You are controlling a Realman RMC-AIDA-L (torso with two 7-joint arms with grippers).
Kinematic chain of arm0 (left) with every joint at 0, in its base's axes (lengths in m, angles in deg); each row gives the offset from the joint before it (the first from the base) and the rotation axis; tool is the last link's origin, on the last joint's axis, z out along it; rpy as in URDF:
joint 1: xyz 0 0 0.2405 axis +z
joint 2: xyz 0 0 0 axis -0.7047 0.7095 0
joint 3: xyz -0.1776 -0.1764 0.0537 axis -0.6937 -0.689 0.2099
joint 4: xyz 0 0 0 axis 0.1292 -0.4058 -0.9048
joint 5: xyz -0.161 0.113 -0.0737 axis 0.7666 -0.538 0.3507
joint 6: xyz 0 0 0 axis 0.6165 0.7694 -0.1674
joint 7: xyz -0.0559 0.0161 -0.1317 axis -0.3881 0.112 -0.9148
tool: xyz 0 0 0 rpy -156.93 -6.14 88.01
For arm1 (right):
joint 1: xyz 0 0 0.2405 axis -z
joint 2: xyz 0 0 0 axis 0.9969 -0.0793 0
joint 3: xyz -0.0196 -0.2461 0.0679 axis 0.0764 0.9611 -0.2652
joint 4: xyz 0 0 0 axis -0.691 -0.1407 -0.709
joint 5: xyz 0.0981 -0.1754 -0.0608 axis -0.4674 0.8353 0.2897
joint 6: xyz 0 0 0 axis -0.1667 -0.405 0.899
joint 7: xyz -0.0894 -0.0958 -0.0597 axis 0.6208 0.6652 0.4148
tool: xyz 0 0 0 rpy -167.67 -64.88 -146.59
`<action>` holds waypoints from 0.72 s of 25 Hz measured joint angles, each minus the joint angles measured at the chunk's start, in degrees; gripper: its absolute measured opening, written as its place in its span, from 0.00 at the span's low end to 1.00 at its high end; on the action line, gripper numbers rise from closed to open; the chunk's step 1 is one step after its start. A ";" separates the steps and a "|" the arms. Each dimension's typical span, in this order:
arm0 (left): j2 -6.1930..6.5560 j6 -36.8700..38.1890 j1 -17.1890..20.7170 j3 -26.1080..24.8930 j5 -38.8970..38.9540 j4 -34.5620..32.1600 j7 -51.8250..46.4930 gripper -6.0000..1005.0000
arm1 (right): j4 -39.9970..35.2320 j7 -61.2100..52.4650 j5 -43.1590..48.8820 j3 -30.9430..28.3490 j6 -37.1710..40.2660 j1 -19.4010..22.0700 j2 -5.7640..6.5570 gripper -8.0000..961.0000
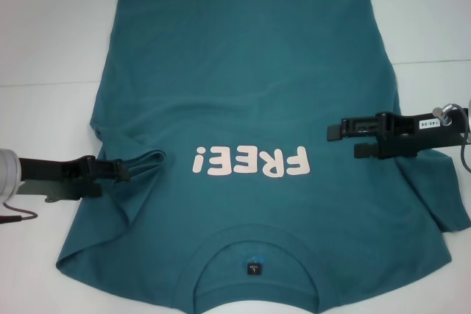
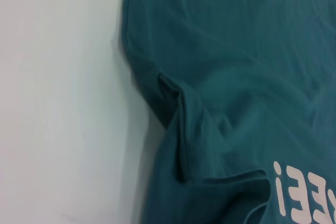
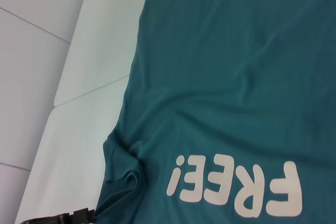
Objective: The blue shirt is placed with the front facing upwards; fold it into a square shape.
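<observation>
Barely begun: blue shirt (image 1: 257,101) spread front-up on white bench (image 1: 51,42), collar nearest. Left sleeve drawn inward, left pincer (image 1: 121,170) part open beside it. Right pincer (image 1: 338,136) spread above right sleeve area. Remaining: both side folds, lengthwise fold.

A plain white table (image 1: 51,42) under even light

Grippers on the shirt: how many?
2. Left gripper at the blue shirt's bunched left sleeve; right gripper over its right side beside the lettering.
</observation>
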State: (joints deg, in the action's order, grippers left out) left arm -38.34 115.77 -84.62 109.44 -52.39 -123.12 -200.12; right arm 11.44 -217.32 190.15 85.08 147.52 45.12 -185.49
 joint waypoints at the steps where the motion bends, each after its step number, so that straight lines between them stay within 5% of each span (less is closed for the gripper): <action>1: -0.07 -0.17 0.00 0.05 -0.03 0.00 0.04 0.67 | 0.01 0.01 0.00 0.00 0.08 0.07 -0.01 0.95; 18: -0.85 -2.49 -0.88 0.79 -0.30 0.80 2.80 0.66 | 0.02 0.48 0.01 -0.29 0.19 0.45 -0.13 0.95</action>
State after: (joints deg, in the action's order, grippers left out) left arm -39.19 113.27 -85.50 110.23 -52.69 -122.33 -197.32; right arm 11.46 -216.83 190.16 84.78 147.71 45.57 -185.63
